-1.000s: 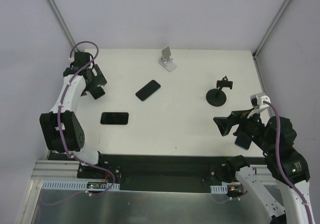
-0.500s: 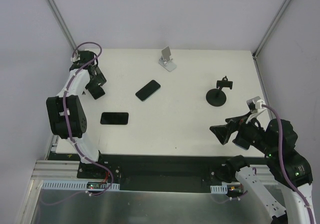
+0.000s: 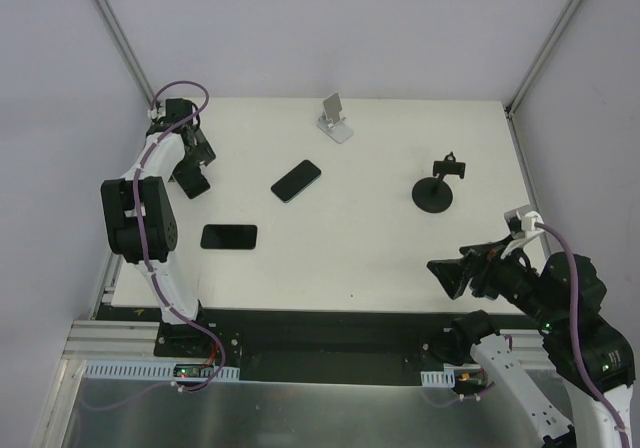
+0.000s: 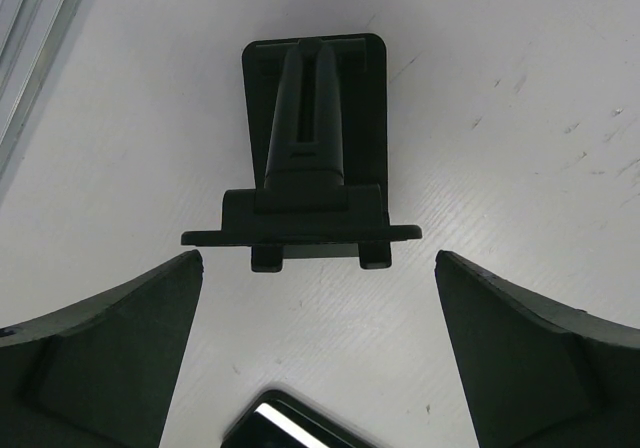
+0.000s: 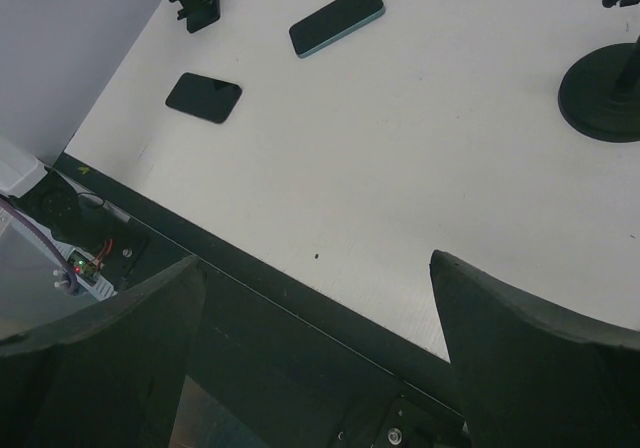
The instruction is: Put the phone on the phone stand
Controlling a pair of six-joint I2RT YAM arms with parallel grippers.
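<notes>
Table (image 4: 520,118) holds phone stand (image 4: 300,168) before left gripper (image 4: 318,273).

Left arm (image 3: 150,173) extended, left fingers (image 4: 100,358) wide apart, right arm (image 3: 562,313) folded, right fingers (image 5: 540,353) apart

Left stand (image 3: 193,182) behind near phone (image 3: 229,237), slightly left.

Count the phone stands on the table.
3: a white stand at the far edge, a black round-base stand at right, a black folding stand at far left, before the left end effector.
</notes>
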